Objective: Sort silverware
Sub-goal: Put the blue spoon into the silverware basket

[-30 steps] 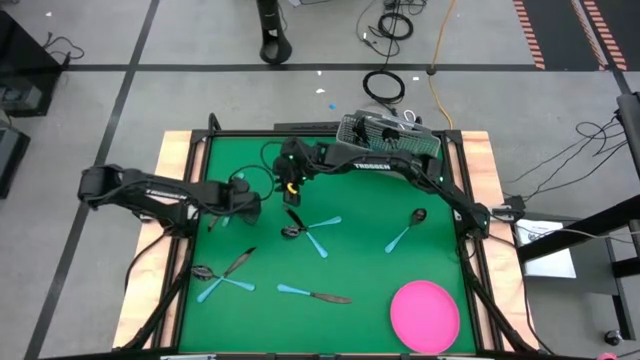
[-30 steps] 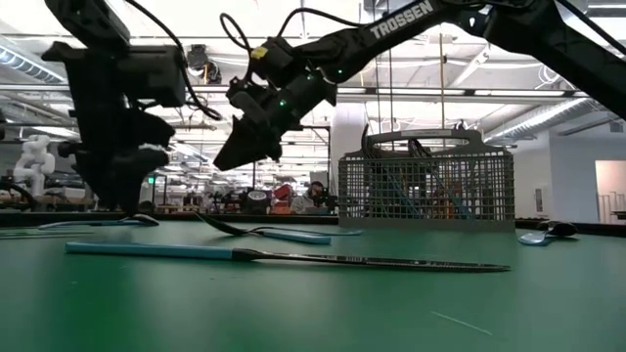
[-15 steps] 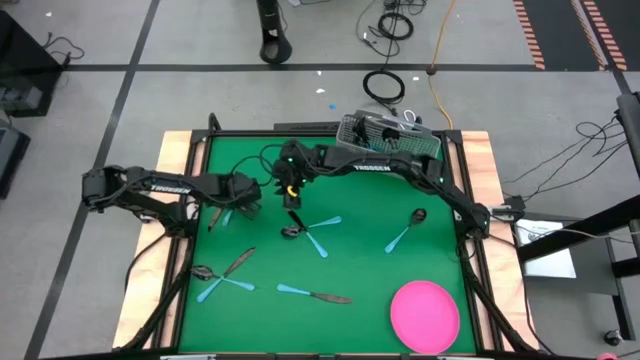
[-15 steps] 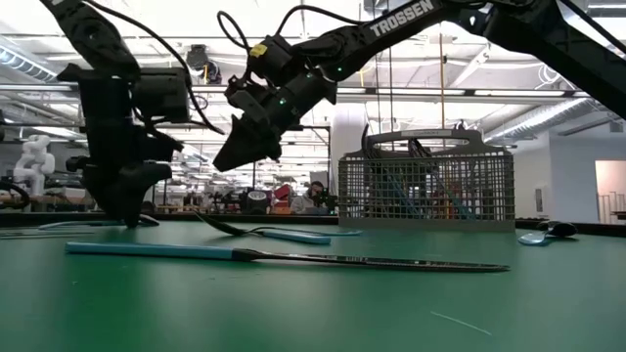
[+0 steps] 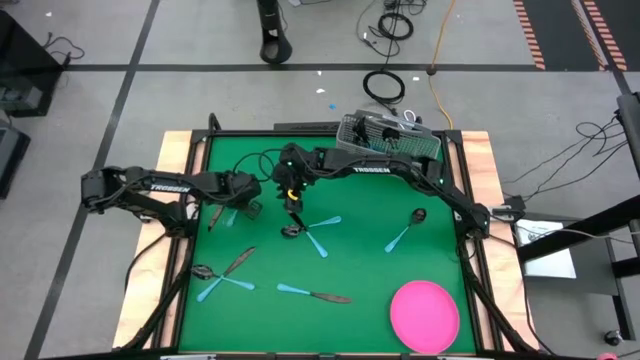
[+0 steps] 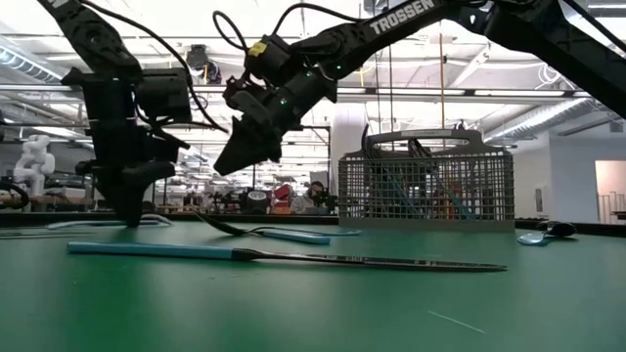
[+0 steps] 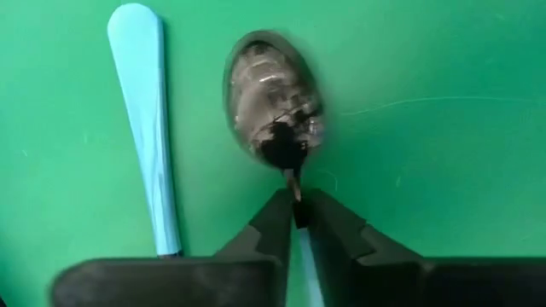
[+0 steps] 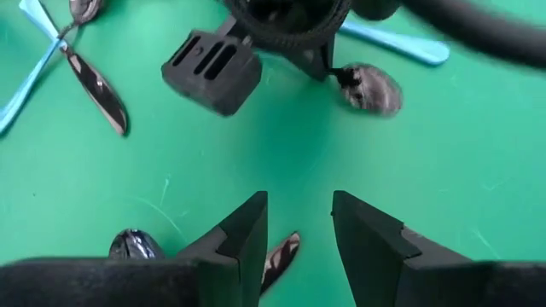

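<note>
A spoon [image 7: 275, 102] is pinched at its neck by the left gripper [image 7: 295, 213], bowl pointing straight ahead of the fingers, handle running back beneath them. The right gripper [image 8: 299, 223] hangs open nearby.

Right gripper [image 8: 299, 223] hovering over the green table [image 8: 478, 153]

Its fingers are standing apart, holding nothing; the left gripper [image 8: 328, 60] is pressing down beside a spoon bowl [image 8: 373, 89], while crossed silverware [image 8: 60, 60] is lying well apart.
</note>
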